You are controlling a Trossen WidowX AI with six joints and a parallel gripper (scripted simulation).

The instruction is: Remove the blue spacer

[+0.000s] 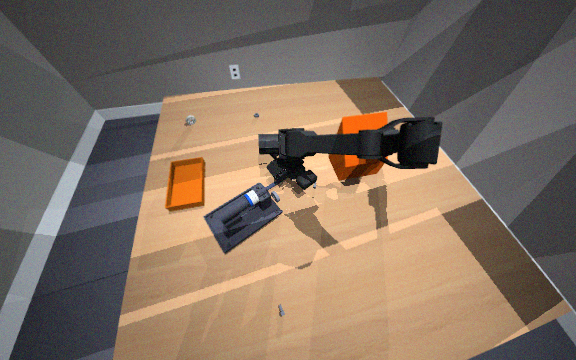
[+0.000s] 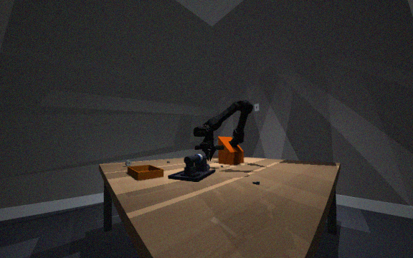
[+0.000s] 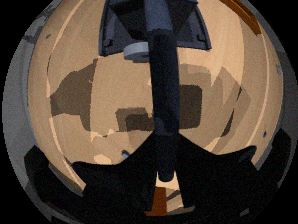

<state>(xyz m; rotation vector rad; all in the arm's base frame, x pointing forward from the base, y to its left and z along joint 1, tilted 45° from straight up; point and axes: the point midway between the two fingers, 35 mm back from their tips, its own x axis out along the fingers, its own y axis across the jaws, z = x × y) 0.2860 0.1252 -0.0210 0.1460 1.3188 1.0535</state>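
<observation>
The dark housing (image 1: pixel 234 210) (image 2: pixel 191 160) stands on its dark base plate (image 1: pixel 225 245) (image 2: pixel 179 176). The blue spacer (image 1: pixel 249 200) shows as a thin band beside a white spacer (image 1: pixel 253 196); both are in line with the housing, off the table. The dark shaft (image 1: pixel 272 186) (image 3: pixel 165 85) sticks out of the assembly's near-robot end. My gripper (image 1: pixel 289 176) (image 2: pixel 210 155) (image 3: pixel 162 132) is shut on the shaft near its free end. The spacers are not visible in the wrist view, and which parts the shaft passes through inside is hidden.
A grey disc (image 1: pixel 275 196) (image 3: pixel 136 51) is beside the shaft. An open orange tray (image 1: pixel 187 185) (image 2: pixel 145 173) lies left. An orange block (image 1: pixel 363 122) (image 2: pixel 228 155) stands below the arm. Small parts (image 1: pixel 190 120) (image 1: pixel 256 115) (image 1: pixel 314 185) (image 1: pixel 281 310) lie scattered.
</observation>
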